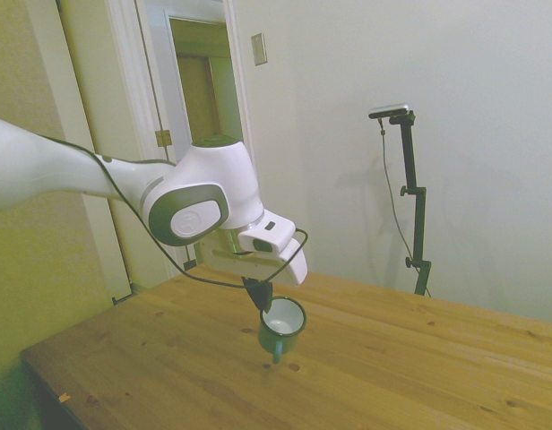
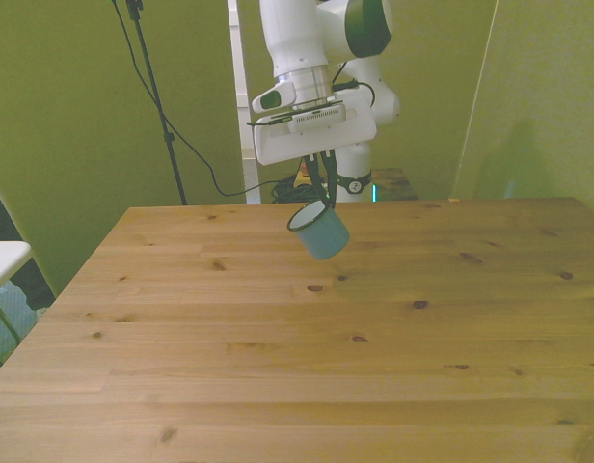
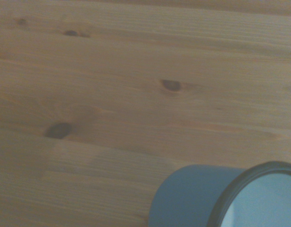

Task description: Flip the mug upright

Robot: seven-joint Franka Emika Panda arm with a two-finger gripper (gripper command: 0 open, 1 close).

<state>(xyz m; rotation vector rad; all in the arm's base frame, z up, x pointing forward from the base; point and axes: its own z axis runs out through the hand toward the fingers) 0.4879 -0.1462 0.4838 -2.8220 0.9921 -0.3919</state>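
While clamped on the rim, end effector (image 2: 319, 196) holds mug (image 2: 319, 232) just beneath, tilted, above table (image 2: 278, 367).

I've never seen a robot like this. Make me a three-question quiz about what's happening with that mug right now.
1. True or false: the mug rests on the wooden table.
2. Multiple choice: how does the mug hang? A) upright B) tilted C) upside down
3. Fill in: the gripper holds the mug by its ____.

Key:
1. False; it hangs in the air above the table.
2. B; in the side view its white inside shows at a slant.
3. Rim; the jaws are closed on it.
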